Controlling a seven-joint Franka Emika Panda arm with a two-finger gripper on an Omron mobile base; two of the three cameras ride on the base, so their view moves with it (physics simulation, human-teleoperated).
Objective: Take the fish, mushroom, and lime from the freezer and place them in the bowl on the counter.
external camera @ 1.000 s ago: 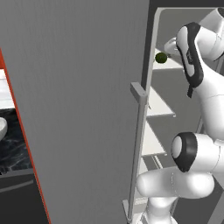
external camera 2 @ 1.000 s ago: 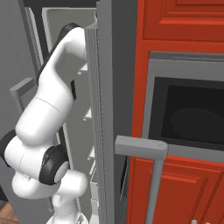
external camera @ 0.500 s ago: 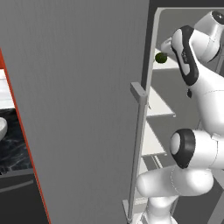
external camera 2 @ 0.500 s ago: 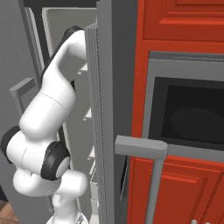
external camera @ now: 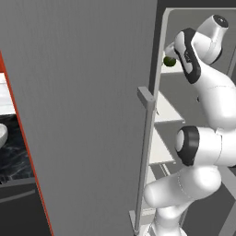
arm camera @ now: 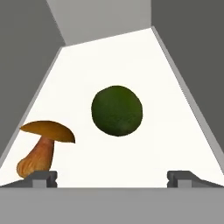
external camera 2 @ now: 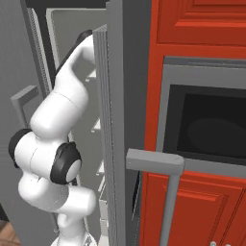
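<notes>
On a pale freezer shelf (arm camera: 131, 57) lie the dark green lime (arm camera: 117, 110) and, to its left and nearer, the mushroom (arm camera: 42, 146) with its brown-orange cap and tan stem. My gripper (arm camera: 112, 178) is open, its fingertips (arm camera: 43, 177) wide apart just short of both, touching neither. The left base view has the lime (external camera: 169, 61) on an upper shelf beside my arm, which reaches into the freezer (external camera: 83, 115) past its open door. The fish is out of view. The bowl (external camera: 2, 136) peeks in at the far left on the black counter (external camera: 14, 161).
The freezer door's long bar handle (external camera: 145, 152) stands close to my arm. Grey freezer walls (arm camera: 26, 65) hem in the shelf on both sides. Red cabinets (external camera 2: 202, 29) and a dark oven (external camera 2: 211, 125) are to the right.
My arm has stretched higher and deeper into the freezer toward the shelf with the lime. The gripper has stayed open.
</notes>
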